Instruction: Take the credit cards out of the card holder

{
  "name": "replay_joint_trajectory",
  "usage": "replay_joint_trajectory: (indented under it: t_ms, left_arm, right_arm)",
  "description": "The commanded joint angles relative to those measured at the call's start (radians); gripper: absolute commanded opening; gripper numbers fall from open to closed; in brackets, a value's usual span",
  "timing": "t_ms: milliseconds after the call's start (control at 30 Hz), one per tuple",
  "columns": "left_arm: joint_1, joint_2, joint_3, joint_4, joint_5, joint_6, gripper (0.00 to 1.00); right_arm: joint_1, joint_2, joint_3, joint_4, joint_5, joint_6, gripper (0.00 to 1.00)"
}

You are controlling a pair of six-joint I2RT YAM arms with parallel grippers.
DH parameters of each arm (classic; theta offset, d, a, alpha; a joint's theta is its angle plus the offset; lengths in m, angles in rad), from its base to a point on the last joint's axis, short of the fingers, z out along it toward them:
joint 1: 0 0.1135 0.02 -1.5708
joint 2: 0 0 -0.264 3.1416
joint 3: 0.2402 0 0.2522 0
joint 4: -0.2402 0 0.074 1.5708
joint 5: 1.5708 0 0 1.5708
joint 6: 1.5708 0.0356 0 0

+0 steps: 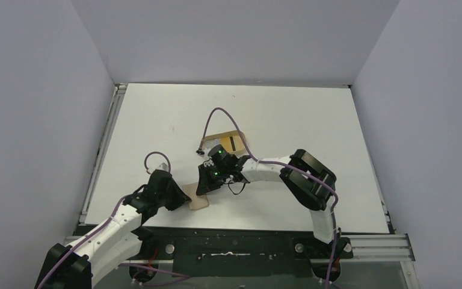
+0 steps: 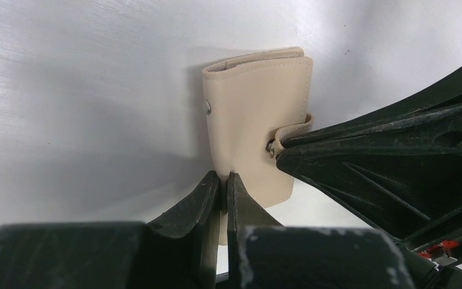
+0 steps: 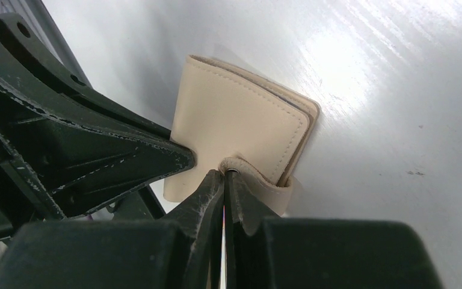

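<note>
The tan card holder (image 2: 255, 120) lies folded shut on the white table near the front edge, small in the top view (image 1: 200, 203). My left gripper (image 2: 224, 180) is shut on its left edge. My right gripper (image 3: 224, 176) is shut on the short strap tab (image 3: 264, 183), which wraps round the holder's (image 3: 234, 126) side. Both grippers meet over it in the top view, left (image 1: 187, 197) and right (image 1: 207, 186). A small snap button (image 2: 207, 107) shows on the cover. The credit cards are hidden.
A tan tray (image 1: 216, 137) sits on the table just behind the right gripper, with a small dark and yellow item in it. Grey walls close the table on three sides, and a metal rail (image 1: 105, 144) runs along the left edge.
</note>
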Motion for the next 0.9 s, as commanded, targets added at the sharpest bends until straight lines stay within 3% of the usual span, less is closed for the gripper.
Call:
replay_joint_trajectory:
  t_ms: [0, 500, 700, 867]
  left_arm:
    - [0.0, 0.0, 0.019, 0.06, 0.018, -0.005, 0.0]
    - [0.001, 0.031, 0.008, 0.112, 0.025, -0.014, 0.0]
    - [0.009, 0.034, 0.005, 0.12, 0.029, -0.014, 0.0]
    - [0.012, 0.034, 0.001, 0.13, 0.034, -0.014, 0.0]
  right_arm:
    - [0.049, 0.065, 0.025, -0.139, 0.131, -0.063, 0.0]
    - [0.117, 0.155, 0.146, -0.362, 0.293, -0.095, 0.0]
    - [0.166, 0.182, 0.211, -0.503, 0.426, -0.135, 0.0]
    - [0.186, 0.211, 0.205, -0.511, 0.437, -0.117, 0.0]
